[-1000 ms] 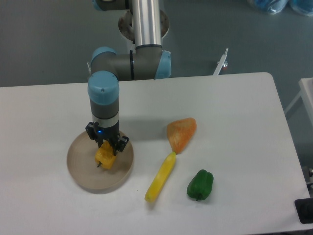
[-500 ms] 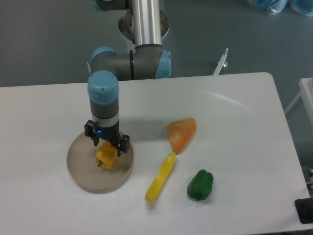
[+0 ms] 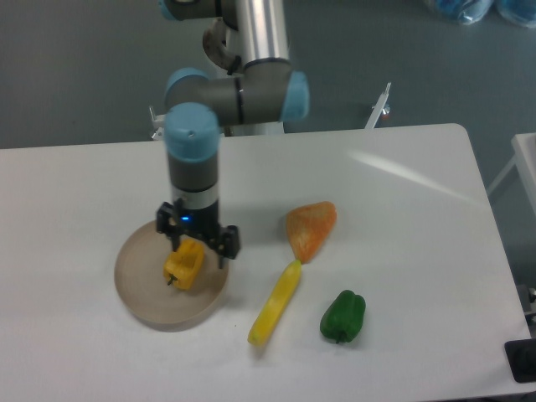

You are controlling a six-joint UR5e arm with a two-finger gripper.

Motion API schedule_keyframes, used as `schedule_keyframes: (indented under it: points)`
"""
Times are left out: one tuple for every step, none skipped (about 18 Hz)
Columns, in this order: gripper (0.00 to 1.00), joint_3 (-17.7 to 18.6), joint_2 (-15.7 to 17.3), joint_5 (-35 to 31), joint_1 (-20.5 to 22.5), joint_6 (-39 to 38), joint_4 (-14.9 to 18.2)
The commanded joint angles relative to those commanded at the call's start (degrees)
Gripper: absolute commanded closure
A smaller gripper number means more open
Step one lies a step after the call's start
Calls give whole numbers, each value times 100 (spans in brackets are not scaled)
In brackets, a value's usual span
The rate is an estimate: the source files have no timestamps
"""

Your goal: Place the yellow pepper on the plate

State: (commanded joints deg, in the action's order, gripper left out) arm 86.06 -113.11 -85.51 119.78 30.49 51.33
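I can read no text, label, brand, number or sign on anything in my camera view.

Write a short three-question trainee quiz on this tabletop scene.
1. True or false: the yellow pepper lies on the plate.
2. Is the pincer gripping the pepper? A) yes B) no, open above it
3. Which item lies nearest the table's front edge on the right: the green pepper, the orange wedge or the long yellow vegetable?

Key: 1 true; 2 B; 3 the green pepper.
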Motion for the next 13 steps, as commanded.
schedule_keyframes:
  points:
    - [0,-80,-18,-87,132,114,9]
    - [0,-133,-27,-158,307,306,0]
    - [0,-298,-53,-289,1823,2945,-9]
    - [0,-300,-53,-290,1830,2980,-9]
    - [0,-309,-53,-290,1830,2972,-17]
    - [0,-318,-62,-290,1830,2980,-17]
    - [0,-318,-62,-290,1830,2980,-17]
    - [0,-326,-62,-290,1830,2980,-17]
    - [0,-327,-70,-290,1821,2972,-17]
    - [0,-327,-71,-290,1821,2971,-17]
    - [0,-327,-71,-290,1821,2971,-17]
    - [0,-327,-71,-290,1821,2971,-17]
    - [0,-327,-71,-290,1821,2971,-17]
